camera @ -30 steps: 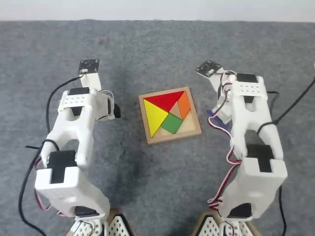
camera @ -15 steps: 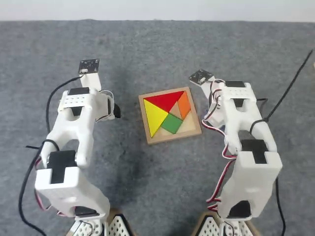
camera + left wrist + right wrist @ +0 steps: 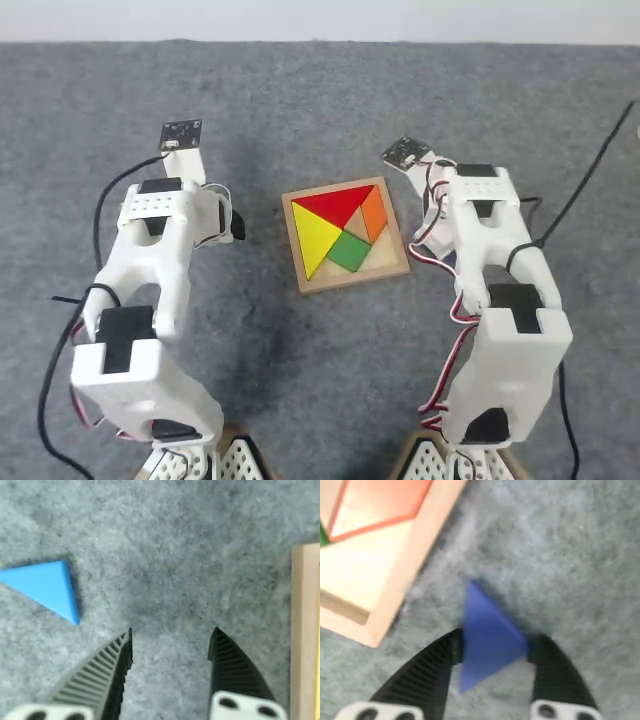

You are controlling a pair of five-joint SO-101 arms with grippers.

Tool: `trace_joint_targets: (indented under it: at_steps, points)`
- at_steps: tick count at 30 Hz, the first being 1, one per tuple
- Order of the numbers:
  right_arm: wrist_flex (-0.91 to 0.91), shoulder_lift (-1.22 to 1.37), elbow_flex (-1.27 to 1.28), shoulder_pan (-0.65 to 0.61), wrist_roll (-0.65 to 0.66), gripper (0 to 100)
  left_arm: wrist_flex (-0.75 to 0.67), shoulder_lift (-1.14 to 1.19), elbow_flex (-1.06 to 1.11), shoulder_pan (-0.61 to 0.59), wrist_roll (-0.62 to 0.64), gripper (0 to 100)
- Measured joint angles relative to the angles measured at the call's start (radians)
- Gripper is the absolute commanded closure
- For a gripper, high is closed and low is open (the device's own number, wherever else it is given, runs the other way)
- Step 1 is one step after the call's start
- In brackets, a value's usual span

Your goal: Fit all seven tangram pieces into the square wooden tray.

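Note:
The square wooden tray (image 3: 397, 265) lies between the two arms and holds a red triangle (image 3: 335, 205), an orange piece (image 3: 374, 213), a yellow triangle (image 3: 313, 237) and a green square (image 3: 349, 251). A light blue triangle (image 3: 45, 587) rests on the carpet, ahead of my open left gripper (image 3: 170, 645) and off to one side of it. My right gripper (image 3: 492, 645) is just outside the tray's corner (image 3: 415, 565), its fingers pressed against both sides of a dark blue triangle (image 3: 487, 630).
Grey carpet covers the whole table. The tray's bare wooden floor (image 3: 365, 565) shows beside the orange piece (image 3: 380, 500). The tray's edge (image 3: 305, 630) runs close to my left gripper. Cables trail from both arms.
The right arm has shifted left towards the tray and its wrist has turned. The left arm has stayed still.

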Motion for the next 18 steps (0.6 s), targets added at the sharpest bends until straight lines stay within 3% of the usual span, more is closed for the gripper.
trace_joint_targets:
  at_steps: [7, 18]
  points:
    - [0.057, 0.0, -0.026, 0.0, -0.017, 98.6, 0.0, 0.0, 0.0, 0.0, 0.0, 75]
    - [0.35, -0.023, -0.321, -0.005, -0.407, 98.3, 0.0, 0.0, 0.0, 0.0, 0.0, 75]
